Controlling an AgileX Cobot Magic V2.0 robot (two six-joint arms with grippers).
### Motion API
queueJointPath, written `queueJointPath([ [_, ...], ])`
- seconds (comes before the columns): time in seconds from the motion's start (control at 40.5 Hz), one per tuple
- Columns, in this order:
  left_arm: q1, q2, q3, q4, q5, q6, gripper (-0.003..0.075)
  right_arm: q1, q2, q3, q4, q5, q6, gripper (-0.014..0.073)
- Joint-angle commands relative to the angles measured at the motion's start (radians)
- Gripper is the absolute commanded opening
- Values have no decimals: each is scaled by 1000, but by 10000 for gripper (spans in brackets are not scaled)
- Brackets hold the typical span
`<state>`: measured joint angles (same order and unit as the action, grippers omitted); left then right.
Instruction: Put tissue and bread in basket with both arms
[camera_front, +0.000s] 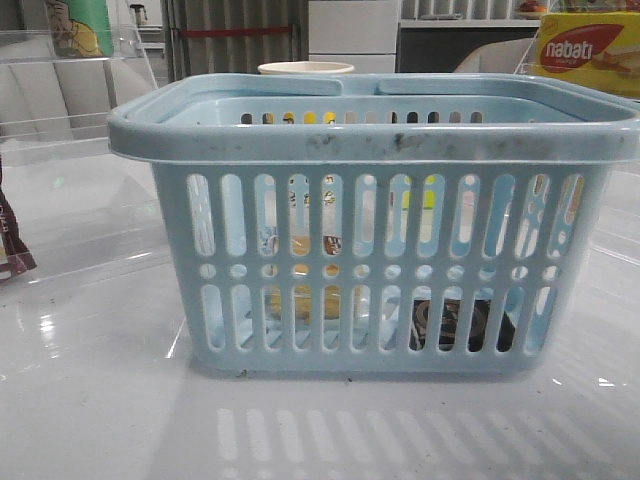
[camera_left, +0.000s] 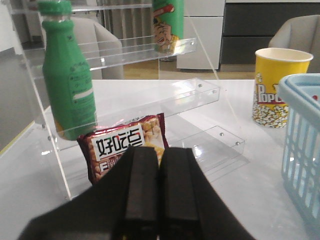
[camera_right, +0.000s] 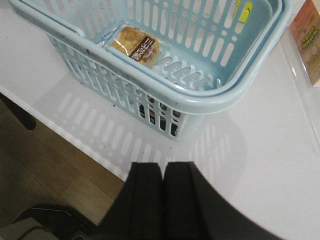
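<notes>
The light blue basket (camera_front: 380, 140) stands in the middle of the table. Through its slots I see the black tissue pack with a grey ring mark (camera_front: 455, 325) low on the right, and the golden-brown bread (camera_front: 300, 300) low on the left. The right wrist view shows the basket (camera_right: 210, 100) from above with the wrapped bread (camera_right: 136, 45) on its floor; something dark shows through the slots at its near corner. My right gripper (camera_right: 162, 167) is shut and empty, over the table edge beside the basket. My left gripper (camera_left: 160, 152) is shut and empty, away from the basket (camera_left: 302, 145).
A clear acrylic shelf (camera_left: 200, 92) holds a green bottle (camera_left: 67, 75) and a brown-and-white snack packet (camera_left: 125, 145) just beyond my left gripper. A yellow popcorn cup (camera_left: 277, 87) stands behind the basket. The yellow "nabati" box (camera_front: 590, 50) is at the back right. The floor (camera_right: 45, 165) lies below the table edge.
</notes>
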<state>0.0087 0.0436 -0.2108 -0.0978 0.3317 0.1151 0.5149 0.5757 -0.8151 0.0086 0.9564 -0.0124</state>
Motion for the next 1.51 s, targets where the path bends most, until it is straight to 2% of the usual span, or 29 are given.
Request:
queueJointPath([
  [0.0, -3, -30, 43, 85, -145, -154, 93, 2, 1, -27, -9, -65, 1, 28],
  [0.37, -65, -64, 226, 111, -402, -178, 93, 2, 1, -27, -9, -65, 1, 28],
  [1.481, -102, -65, 223, 126, -402, -169, 93, 2, 1, -27, -9, -65, 1, 28],
])
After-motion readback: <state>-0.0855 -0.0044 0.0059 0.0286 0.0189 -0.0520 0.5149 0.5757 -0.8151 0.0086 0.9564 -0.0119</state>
